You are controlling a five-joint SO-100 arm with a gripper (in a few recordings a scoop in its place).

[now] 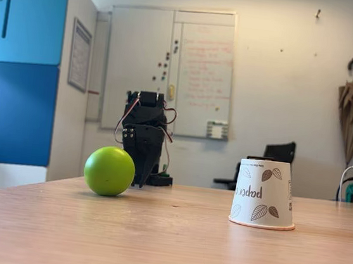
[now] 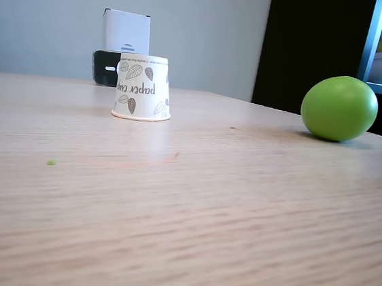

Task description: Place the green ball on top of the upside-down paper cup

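My claw (image 1: 140, 182) is hanging just behind the green ball (image 1: 109, 171), and it is shut. The ball is sitting on the table (image 1: 170, 246), well apart from the upside-down paper cup (image 1: 264, 194). I am thinking a bump could roll it away.

A smooth, matte lime-green ball (image 1: 109, 171) (image 2: 339, 108), plain and unmarked, rests on the wooden worktop (image 1: 163, 245). Well apart from it stands a small white tapered paper cup (image 1: 264, 193) (image 2: 143, 87), upside down on its rolled rim, upright, printed with brown leaf shapes and the inverted word "paper". Its flat base faces up, bare.
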